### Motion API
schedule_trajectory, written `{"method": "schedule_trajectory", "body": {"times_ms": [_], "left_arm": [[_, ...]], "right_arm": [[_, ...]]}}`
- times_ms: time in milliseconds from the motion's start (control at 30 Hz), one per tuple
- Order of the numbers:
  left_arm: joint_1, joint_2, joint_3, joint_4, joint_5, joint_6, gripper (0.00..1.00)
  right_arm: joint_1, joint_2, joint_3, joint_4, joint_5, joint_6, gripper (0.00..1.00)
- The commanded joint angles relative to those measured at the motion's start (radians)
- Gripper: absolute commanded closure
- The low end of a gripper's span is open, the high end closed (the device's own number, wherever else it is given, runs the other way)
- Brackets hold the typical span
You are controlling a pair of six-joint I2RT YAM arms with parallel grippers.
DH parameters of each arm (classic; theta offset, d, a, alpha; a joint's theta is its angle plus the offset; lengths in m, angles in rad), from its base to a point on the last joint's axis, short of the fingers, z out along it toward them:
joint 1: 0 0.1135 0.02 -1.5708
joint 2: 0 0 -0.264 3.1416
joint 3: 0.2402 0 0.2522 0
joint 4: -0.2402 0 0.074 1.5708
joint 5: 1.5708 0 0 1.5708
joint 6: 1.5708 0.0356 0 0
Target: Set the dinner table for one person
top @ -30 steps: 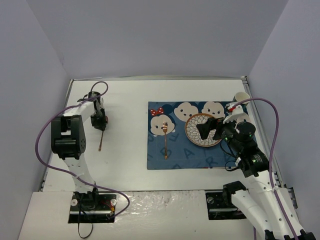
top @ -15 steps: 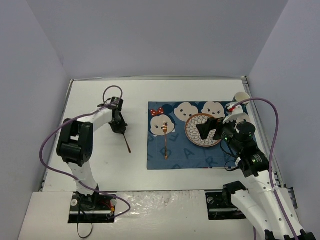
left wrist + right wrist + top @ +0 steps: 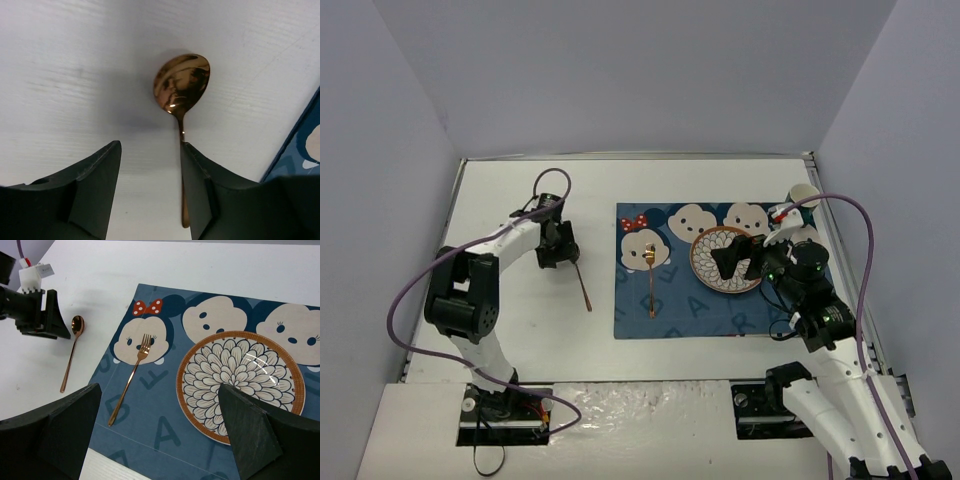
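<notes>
Your left claw (image 3: 150, 150) just let go; slim copper metal spoon (image 3: 181, 82) now lies on white rectangular dinner table (image 3: 75, 60), short of blue cloth mat (image 3: 720, 312); probably needs nudging closer; right claw (image 3: 159, 389) gapes wide.

One spoon (image 3: 582, 285), one fork (image 3: 651, 288), one plate (image 3: 704, 262), one blue mat (image 3: 670, 320), one white table (image 3: 570, 180).

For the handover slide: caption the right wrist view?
Open right gripper above flower-patterned plate and fork on blue mat; spoon on dinner table beside left gripper.
</notes>
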Motion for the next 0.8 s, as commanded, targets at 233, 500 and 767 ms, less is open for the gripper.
{"method": "schedule_trajectory", "body": {"times_ms": [233,500,767], "left_arm": [[0.222,-0.013,0.135,0.122,0.45,0.495,0.53],[0.23,0.083,0.154,0.163,0.626,0.573,0.58],[0.231,0.164,0.183,0.156,0.617,0.59,0.59]], "right_arm": [[0.005,0.015,-0.003,0.081,-0.052,-0.009,0.0],[0.005,0.021,0.0,0.08,-0.062,-0.007,0.0],[0.006,0.022,0.002,0.079,-0.068,-0.003,0.0]]}}
